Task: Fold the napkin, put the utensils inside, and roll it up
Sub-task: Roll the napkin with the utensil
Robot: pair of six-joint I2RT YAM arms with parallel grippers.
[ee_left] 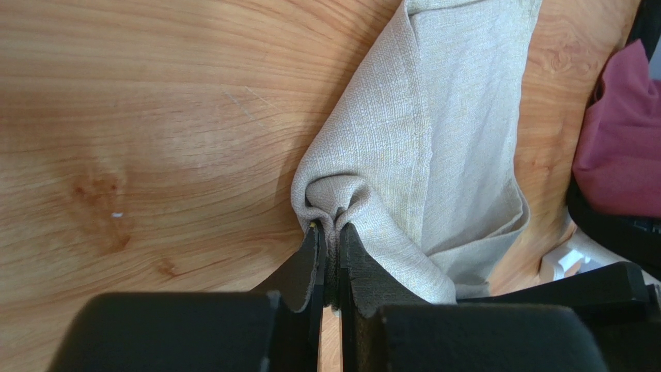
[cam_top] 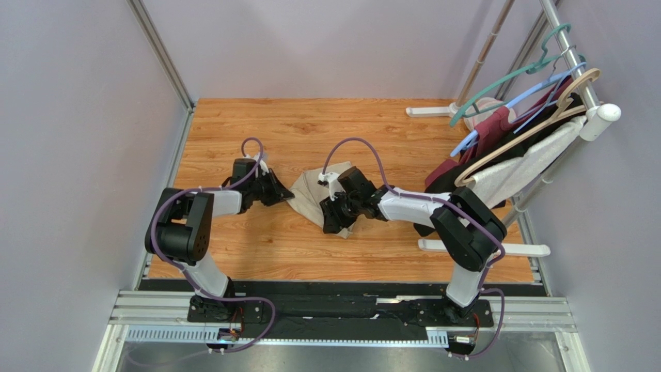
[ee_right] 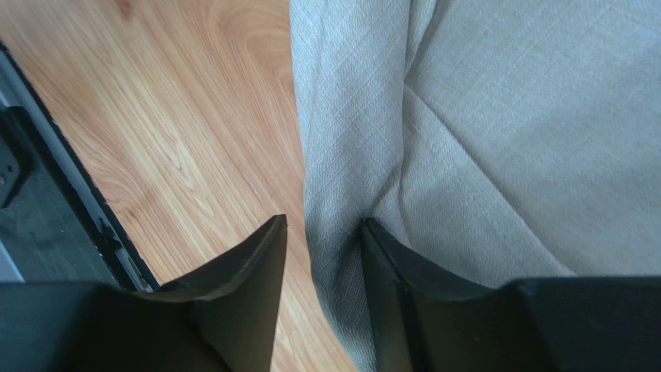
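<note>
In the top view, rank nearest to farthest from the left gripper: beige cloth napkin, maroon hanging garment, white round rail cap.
1. Beige cloth napkin, in left gripper.
2. Maroon hanging garment, right.
3. White round rail cap, far right.

A plain beige-tan napkin of soft woven cloth (cam_top: 308, 188) is seen lying crumpled and loosely folded on the wooden table (cam_top: 310, 124), near its middle. One puckered edge is pinched between the closed fingers of the left gripper (ee_left: 330, 232). Another folded edge is straddled by the parted fingers of the right gripper (ee_right: 323, 221).
</note>
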